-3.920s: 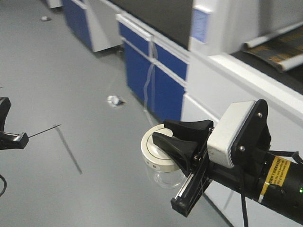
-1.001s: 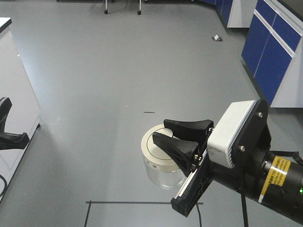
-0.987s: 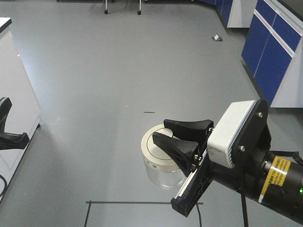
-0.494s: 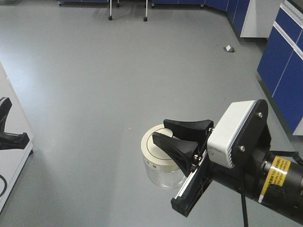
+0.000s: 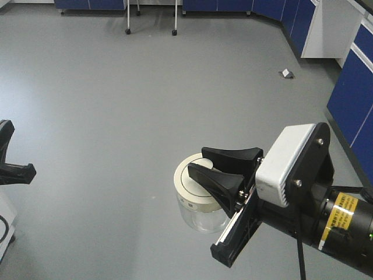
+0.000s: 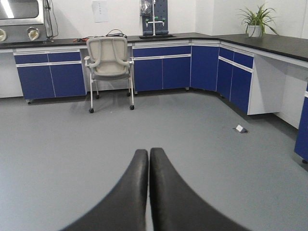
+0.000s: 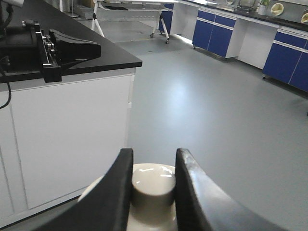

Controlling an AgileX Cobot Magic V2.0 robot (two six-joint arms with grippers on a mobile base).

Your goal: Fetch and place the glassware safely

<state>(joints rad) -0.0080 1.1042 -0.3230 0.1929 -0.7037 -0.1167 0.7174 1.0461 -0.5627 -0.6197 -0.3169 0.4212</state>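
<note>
I have right gripper (image 5: 198, 161) clamped on jar (image 5: 201, 217): one finger each side of knob (image 7: 153, 185) on cream lid (image 5: 187, 188), both touching it. Jar hangs upright in air over grey floor (image 5: 116, 105), clear glass body below lid. Left gripper (image 6: 148, 155) closed on nothing, fingers pressed together, at left edge of front view. Blue cabinets (image 6: 163, 72) and chair (image 6: 109, 55) along far wall. Black-topped counter (image 7: 86, 60) behind jar, left side of right wrist view.
</note>
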